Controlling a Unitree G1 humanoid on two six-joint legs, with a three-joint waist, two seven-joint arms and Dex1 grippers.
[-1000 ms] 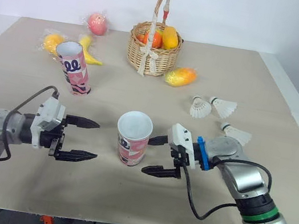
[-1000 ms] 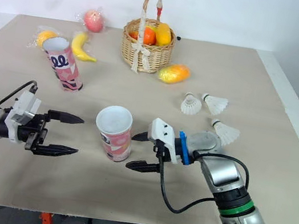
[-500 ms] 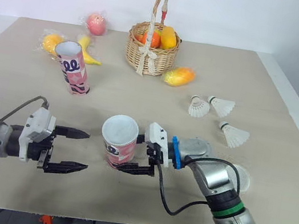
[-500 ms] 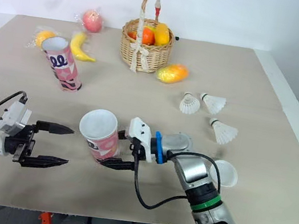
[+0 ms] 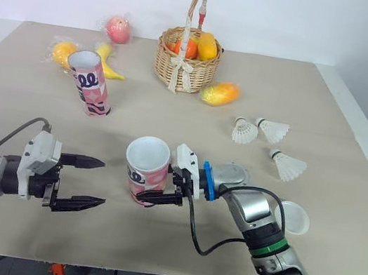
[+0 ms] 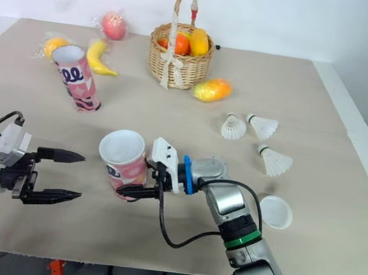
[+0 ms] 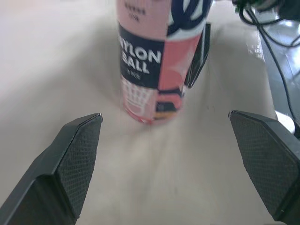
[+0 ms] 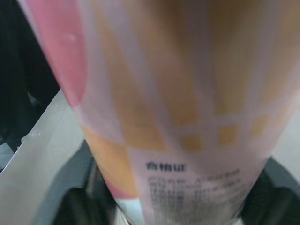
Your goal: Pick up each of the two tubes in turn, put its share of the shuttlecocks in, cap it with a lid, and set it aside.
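A pink patterned tube (image 5: pixel 144 171) stands open-topped near the table's front, also seen as the tube (image 7: pixel 157 56) straight ahead of my left fingers. My right gripper (image 5: pixel 152 183) is shut on its lower part from the right, one finger in front and one behind; the tube's wall (image 8: pixel 178 103) sits close between those fingers. My left gripper (image 5: pixel 101 182) hangs open a short way left of the tube, apart from it. A second pink tube (image 5: pixel 91 83) stands at the back left. Three shuttlecocks (image 5: pixel 245 131) (image 5: pixel 274 131) (image 5: pixel 288 166) lie at the right. A white lid (image 5: pixel 294 217) lies by my right forearm.
A wicker basket (image 5: pixel 187 60) of fruit stands at the back centre, with a mango (image 5: pixel 222 93) beside it. A banana (image 5: pixel 108 61), an orange (image 5: pixel 63 52) and a wrapped peach (image 5: pixel 120 29) lie at the back left. The table's front edge runs just below both arms.
My right gripper slid left onto the near tube, nudged it leftward and tilted it, and now grips it upright. My left gripper drew back to the left, still open.
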